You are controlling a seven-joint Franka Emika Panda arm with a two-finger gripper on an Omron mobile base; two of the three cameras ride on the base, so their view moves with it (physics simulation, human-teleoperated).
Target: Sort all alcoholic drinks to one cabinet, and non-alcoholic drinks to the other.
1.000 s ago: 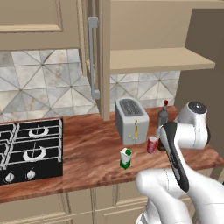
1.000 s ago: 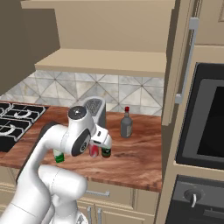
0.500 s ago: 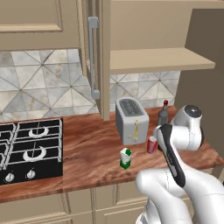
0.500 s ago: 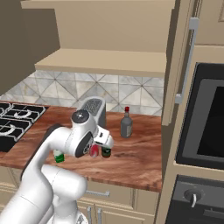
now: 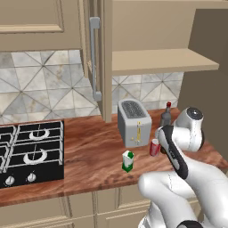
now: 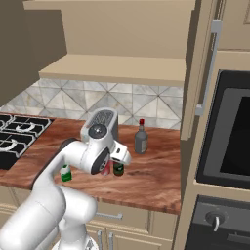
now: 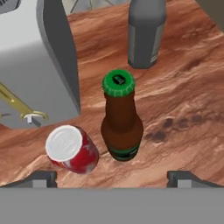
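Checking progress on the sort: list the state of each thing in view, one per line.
Gripper: open, above the beer and can, holding nothing.
Beer: upright on counter, capped.
Can: upright on counter.
Grey bottle: upright, capped.
Carton: upright on counter.
Cabinet: door open, shelf bare.

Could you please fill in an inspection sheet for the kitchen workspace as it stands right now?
Surface: wooden counter, all drinks standing on it.
Job's things: beer bottle upright beside red can; grey bottle behind; carton apart, in front of the toaster; cabinet shelf bare, door open.
Clutter: toaster.
Grippers: gripper open, above the beer bottle, holding nothing.
Cables: nothing seen.
Surroundings: stove on the left, oven on the right.
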